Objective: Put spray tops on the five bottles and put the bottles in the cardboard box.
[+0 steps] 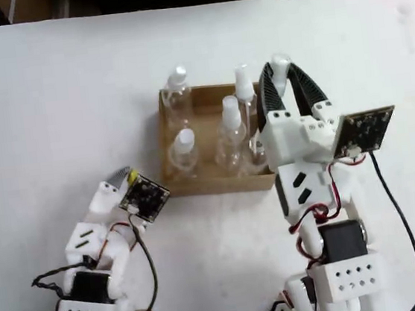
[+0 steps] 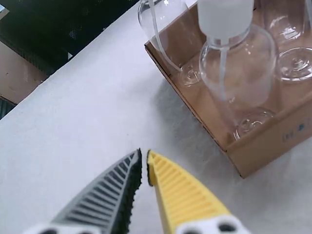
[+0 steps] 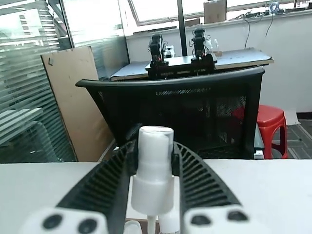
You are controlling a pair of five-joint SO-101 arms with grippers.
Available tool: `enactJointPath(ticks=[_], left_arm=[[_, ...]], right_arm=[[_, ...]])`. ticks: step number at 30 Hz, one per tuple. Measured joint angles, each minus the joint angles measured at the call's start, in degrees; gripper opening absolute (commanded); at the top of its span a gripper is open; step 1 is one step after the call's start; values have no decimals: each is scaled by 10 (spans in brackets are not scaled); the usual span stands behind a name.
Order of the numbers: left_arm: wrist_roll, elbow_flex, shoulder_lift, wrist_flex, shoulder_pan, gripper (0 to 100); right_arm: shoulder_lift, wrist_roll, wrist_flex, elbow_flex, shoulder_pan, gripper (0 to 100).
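My right jaws are clamped on a white spray top (image 3: 155, 168), holding it upright over the far right corner of the cardboard box (image 1: 218, 179); I cannot tell whether a bottle hangs beneath it. Four bottles (image 1: 231, 134) with their tops on stand inside the box on the worktop (image 1: 59, 105). My left jaws are pressed tip to tip on nothing, low over the worktop near the box's near left corner.

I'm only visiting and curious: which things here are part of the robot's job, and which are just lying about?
Job: cardboard box, bottles standing in it, spray top clamped in the right gripper, shut left gripper near the box.
Lying about: black chair, red stool, leaning board.
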Motion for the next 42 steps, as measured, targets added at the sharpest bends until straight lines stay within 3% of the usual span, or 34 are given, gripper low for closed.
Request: enactJointPath(ticks=[10,24,42], left_arm=[[0,0,0,0,0,24],[0,0,0,0,0,24],[0,0,0,0,0,24]], right_arm=[[0,0,-98,73,0,15],[-2,0,-103,106,0,15],[-28,0,-104,36,32,15]])
